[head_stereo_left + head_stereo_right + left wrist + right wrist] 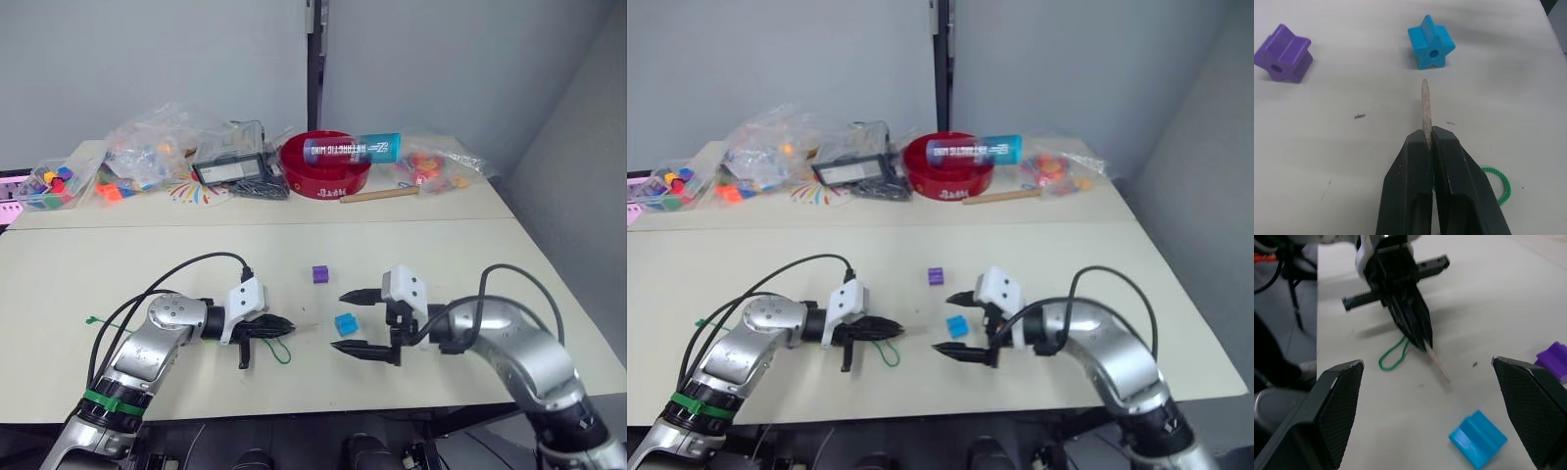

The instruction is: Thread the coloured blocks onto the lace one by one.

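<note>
My left gripper (287, 325) is shut on the lace's stiff tan tip (1425, 105), which sticks out past the fingertips and points at the hole of the cyan block (1431, 41). A loop of the green lace (282, 351) lies on the table just behind the fingers, and its knotted tail (93, 321) rests further left. The cyan block (345, 323) sits on the table below the spread fingers of my right gripper (340, 321), which is open and not touching it. A purple block (319, 274) lies on the table a little beyond.
On the back table stand a red bowl (326, 176) with a cyan tube (351, 149) across it, clear bags of toys (147, 152), a box of coloured cubes (49, 184), a black device (230, 168) and a wooden stick (377, 195).
</note>
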{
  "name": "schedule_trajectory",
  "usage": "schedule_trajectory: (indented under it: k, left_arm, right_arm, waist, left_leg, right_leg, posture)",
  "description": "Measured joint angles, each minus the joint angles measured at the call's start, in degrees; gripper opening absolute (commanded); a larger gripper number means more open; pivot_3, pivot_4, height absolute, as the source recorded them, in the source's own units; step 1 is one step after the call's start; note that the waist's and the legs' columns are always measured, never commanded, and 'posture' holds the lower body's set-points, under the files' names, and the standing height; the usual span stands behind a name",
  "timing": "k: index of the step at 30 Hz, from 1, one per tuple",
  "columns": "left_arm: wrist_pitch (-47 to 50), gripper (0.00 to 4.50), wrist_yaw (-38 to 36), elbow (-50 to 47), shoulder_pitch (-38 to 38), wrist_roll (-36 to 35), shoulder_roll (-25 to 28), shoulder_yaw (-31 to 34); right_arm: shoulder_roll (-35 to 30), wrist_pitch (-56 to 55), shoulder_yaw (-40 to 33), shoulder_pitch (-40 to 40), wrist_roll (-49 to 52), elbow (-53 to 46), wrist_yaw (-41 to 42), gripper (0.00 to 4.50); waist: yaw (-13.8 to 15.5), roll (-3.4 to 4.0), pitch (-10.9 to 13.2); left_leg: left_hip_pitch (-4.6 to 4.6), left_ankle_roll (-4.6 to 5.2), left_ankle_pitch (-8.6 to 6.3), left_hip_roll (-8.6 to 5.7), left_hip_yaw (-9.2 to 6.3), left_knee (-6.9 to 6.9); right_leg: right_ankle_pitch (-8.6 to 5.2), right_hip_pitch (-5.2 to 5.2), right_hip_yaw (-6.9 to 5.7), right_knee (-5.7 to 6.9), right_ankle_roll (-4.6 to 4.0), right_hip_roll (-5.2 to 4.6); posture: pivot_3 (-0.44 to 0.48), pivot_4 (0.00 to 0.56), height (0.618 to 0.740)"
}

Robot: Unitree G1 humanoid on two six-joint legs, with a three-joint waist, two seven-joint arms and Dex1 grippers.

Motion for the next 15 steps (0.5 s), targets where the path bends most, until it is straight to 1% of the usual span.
schedule_trajectory:
  k: [2, 4, 5, 6, 9, 15]
  left_arm:
    - [1.6, 0.00, 0.1, -2.3, 0.1, -0.8, 0.1, 0.0]
    - [3.2, 0.00, 0.4, -5.0, 0.4, -1.9, 0.4, 0.2]
    - [4.2, 0.00, 0.8, -6.8, 0.9, -2.2, 0.8, 0.3]
    - [4.4, 0.00, 0.9, -7.1, 1.0, -2.2, 0.9, 0.3]
    - [6.3, 0.00, 1.7, -9.7, 3.2, -2.9, 1.7, 0.4]
    - [8.1, 0.00, 2.9, -12.2, 4.5, -3.4, 3.4, 0.3]
  right_arm:
    - [-1.8, -6.2, 2.8, -3.4, -3.3, 7.0, 6.0, 4.44]
    - [-1.7, -13.1, 5.4, -6.5, -6.7, 14.2, 10.3, 4.44]
    - [-1.0, -18.2, 7.1, -8.2, -9.3, 19.6, 12.6, 4.44]
    - [-0.8, -19.5, 7.5, -8.5, -10.1, 21.0, 13.1, 4.44]
    - [2.3, -30.0, 10.5, -12.0, -14.6, 32.2, 16.8, 4.44]
    - [7.8, -38.6, 11.1, -16.8, -18.0, 42.9, 19.1, 4.44]
  waist:
    - [0.0, 0.01, 0.0]
    - [0.0, 0.01, 0.0]
    - [-0.1, 0.01, 0.0]
    - [0.0, 0.01, 0.0]
    - [-0.2, 0.03, 0.1]
    - [-0.1, 0.04, 0.1]
  left_leg:
    - [-0.01, 0.00, 0.00, 0.01, 0.00, 0.00]
    - [-0.03, 0.01, 0.00, 0.00, 0.00, 0.00]
    - [-0.02, 0.01, -0.01, 0.01, 0.01, 0.00]
    - [-0.03, 0.01, -0.01, 0.00, 0.00, 0.00]
    - [-0.02, 0.01, 0.00, 0.00, 0.00, 0.00]
    - [0.01, 0.00, 0.00, 0.00, 0.00, 0.00]
  right_leg:
    - [0.00, 0.00, 0.00, -0.02, 0.00, 0.00]
    - [0.00, -0.01, 0.00, -0.02, 0.00, 0.00]
    - [0.00, -0.01, 0.01, -0.02, 0.00, -0.01]
    - [0.00, -0.01, 0.00, -0.02, 0.00, -0.02]
    - [0.01, -0.03, 0.01, 0.03, -0.01, -0.03]
    - [0.02, -0.02, 0.01, 0.07, -0.03, -0.03]
  posture:
    - [0.000, 0.150, 0.731]
    - [0.000, 0.150, 0.731]
    - [0.000, 0.150, 0.731]
    - [0.000, 0.150, 0.731]
    - [0.000, 0.150, 0.731]
    - [0.000, 0.150, 0.731]
